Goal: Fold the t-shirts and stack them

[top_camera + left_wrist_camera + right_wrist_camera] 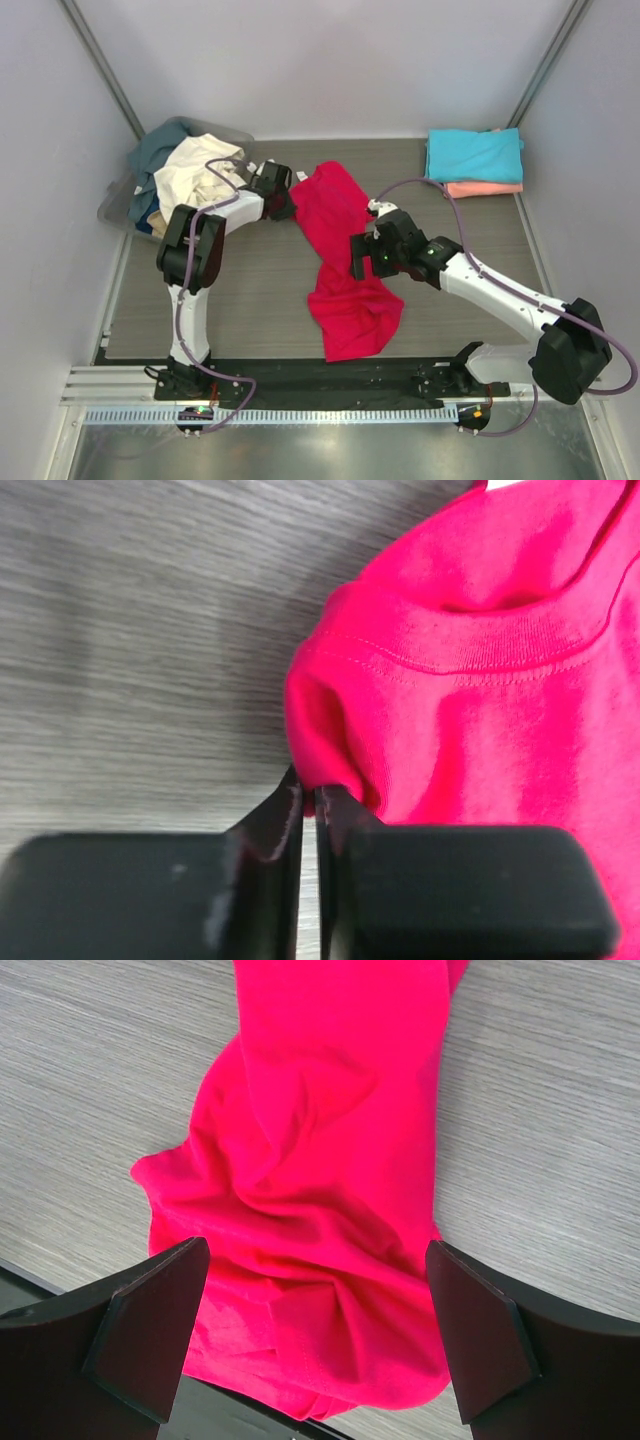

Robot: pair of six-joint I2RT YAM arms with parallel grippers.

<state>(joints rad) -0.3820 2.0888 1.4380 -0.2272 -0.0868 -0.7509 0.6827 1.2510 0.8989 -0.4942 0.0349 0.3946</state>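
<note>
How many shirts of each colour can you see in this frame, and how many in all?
red shirt: 1
turquoise shirt: 1
salmon pink shirt: 1
cream shirt: 1
slate blue shirt: 1
Total: 5 shirts

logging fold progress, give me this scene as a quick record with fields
red shirt: bunched lengthwise, mid table
left jaws: shut on red shirt beside its collar
right jaws: open, over red shirt's near end
folded: turquoise shirt on pink shirt, far right corner
tub: far left, holds unfolded cream shirt and blue shirt
</note>
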